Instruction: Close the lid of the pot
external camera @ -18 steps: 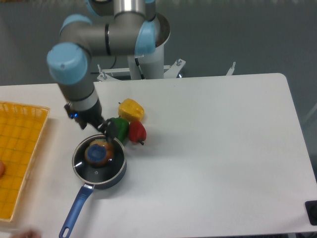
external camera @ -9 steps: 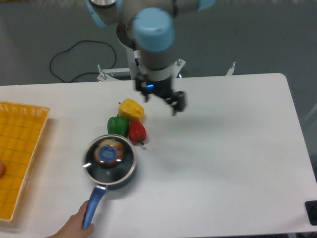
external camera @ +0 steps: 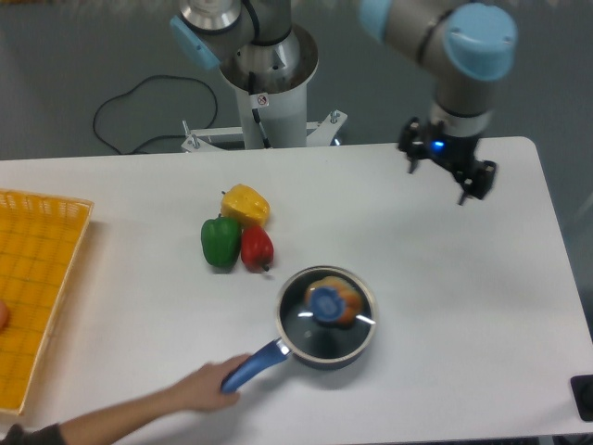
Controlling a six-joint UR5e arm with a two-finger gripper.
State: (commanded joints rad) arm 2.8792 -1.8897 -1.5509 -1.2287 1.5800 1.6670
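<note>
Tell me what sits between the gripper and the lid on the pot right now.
Nothing visible does. The gripper hangs over the table's far right part, and only bare tabletop lies between it and the lid, which already covers the pot. A person's hand holds the pot's handle on the opposite side.

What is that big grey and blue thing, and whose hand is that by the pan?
That big thing is a robot arm, bolted to a post behind the white table. One camera looks down at it from above. At the arm's end is its gripper, two fingers for pinching things; it hangs over the table's far right side and holds nothing. The fingers are wide open. A person's hand reaches in from the bottom and holds the blue handle of the pot. The glass lid with its blue knob sits on the pot, with something orange underneath. Nearby lie a yellow pepper, a green pepper and a red pepper. A yellow mesh tray is at the left.
</note>
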